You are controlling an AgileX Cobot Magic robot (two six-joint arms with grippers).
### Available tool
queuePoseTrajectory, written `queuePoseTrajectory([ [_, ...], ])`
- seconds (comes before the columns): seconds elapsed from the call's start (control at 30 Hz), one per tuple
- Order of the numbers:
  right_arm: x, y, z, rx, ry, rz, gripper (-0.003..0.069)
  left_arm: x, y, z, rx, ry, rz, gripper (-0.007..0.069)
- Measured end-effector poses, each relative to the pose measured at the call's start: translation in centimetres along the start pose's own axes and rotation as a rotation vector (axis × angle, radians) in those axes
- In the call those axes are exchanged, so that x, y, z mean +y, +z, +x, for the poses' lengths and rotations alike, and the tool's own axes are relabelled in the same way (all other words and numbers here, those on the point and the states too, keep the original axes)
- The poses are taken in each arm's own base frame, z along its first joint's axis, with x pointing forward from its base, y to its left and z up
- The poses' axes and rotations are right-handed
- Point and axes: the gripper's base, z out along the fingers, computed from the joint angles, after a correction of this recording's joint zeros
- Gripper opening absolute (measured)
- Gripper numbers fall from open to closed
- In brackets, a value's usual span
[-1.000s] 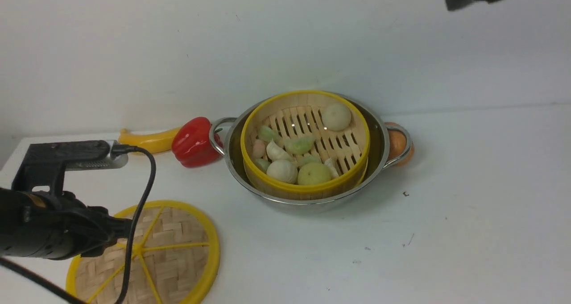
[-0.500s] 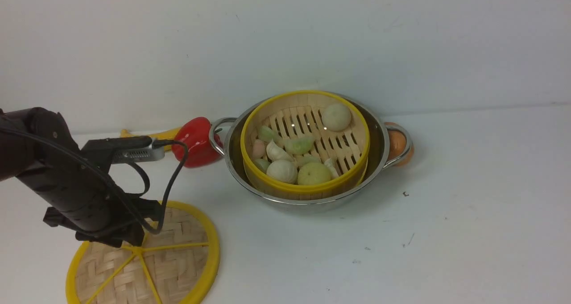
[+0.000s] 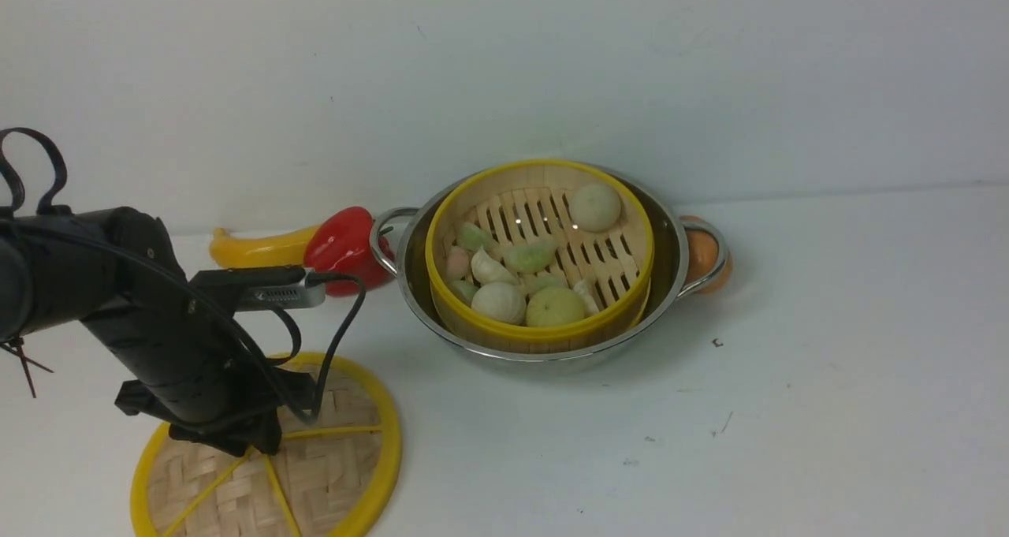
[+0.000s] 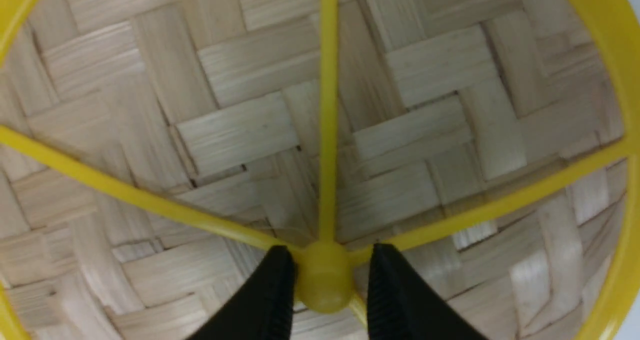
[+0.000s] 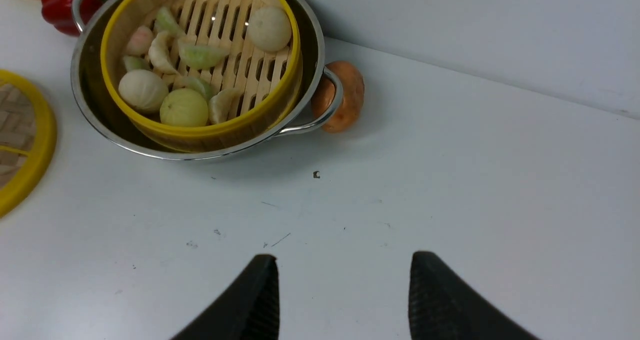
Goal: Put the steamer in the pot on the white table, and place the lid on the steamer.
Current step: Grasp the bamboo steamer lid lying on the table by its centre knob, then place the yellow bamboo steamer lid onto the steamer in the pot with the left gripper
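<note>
Lid [image 3: 327, 474] has shifted potward; with its hub [image 4: 325, 280] between the left jaws, spread like the right pair, centre them before closing squarely.

Yellow item: banana-like [image 3: 262, 249], back left, beside the pepper.
Red item: bell pepper [image 3: 347, 249], glossy, lying on its side.
Brown item: rounded, possibly a potato [image 3: 704, 259]; partly hidden, kind uncertain.
Backdrop: plain white wall [image 3: 504, 64].
</note>
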Motion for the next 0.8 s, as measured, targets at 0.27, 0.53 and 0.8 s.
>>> queuePoseTrajectory([
  [0.27,-0.1,0.0,0.0,0.000,-0.004,0.008,0.0360,0.9,-2.9,0.1,0.106,0.098,-0.152,0.0118],
  [0.53,-0.1,0.0,0.0,0.000,-0.003,0.008,0.0360,-4.4,-14.2,-5.2,-0.198,0.197,-0.115,0.0118],
  [0.8,-0.1,0.0,0.0,0.000,0.008,0.008,0.0360,-14.8,-14.8,-12.1,-0.355,0.390,-0.018,0.0118],
])
